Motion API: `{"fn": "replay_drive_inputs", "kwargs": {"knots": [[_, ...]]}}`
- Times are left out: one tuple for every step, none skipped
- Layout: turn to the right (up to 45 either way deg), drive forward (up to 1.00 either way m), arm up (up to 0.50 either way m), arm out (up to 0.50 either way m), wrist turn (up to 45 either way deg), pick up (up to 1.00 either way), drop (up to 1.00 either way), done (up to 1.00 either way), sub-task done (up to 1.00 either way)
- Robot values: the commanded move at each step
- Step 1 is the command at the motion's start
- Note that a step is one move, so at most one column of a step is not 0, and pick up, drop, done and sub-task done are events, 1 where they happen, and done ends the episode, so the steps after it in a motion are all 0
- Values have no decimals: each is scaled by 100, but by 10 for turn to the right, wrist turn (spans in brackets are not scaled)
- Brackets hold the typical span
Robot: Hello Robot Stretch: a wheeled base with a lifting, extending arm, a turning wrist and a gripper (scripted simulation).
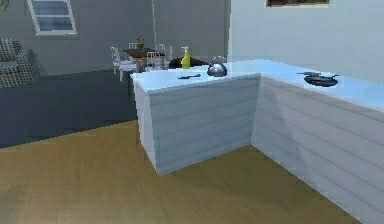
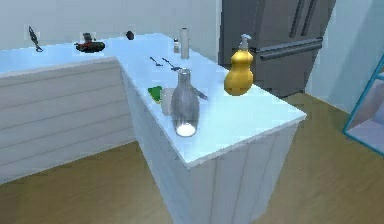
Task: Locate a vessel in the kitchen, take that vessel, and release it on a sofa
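Observation:
A tall grey metal vessel [image 2: 184, 100] with a narrow neck stands on the pale blue top of a white counter peninsula [image 2: 245, 125] in the arm side view, near its left edge. A rounded yellow bottle [image 2: 238, 70] with a pump stands behind it to the right. In the forward view a shiny metal kettle [image 1: 217, 68] sits on another counter's top [image 1: 170, 83], beside a slim yellow bottle [image 1: 185, 57]. A checked armchair or sofa [image 1: 15, 62] stands at the far left of that view.
A dark pan [image 1: 321, 78] lies on the counter's right run; another dark pan [image 2: 90, 44] lies on the far counter. A small green item [image 2: 157, 92], cutlery [image 2: 160, 63] and a shaker [image 2: 183, 40] share the peninsula. A grey fridge [image 2: 270, 40] stands behind. A dining table with chairs [image 1: 140, 55] stands beyond wood floor [image 1: 70, 180].

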Motion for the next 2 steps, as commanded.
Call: {"fn": "replay_drive_inputs", "kwargs": {"knots": [[0, 0, 50, 0, 0, 0, 0, 0, 0], [0, 0, 38, 0, 0, 0, 0, 0, 0]]}}
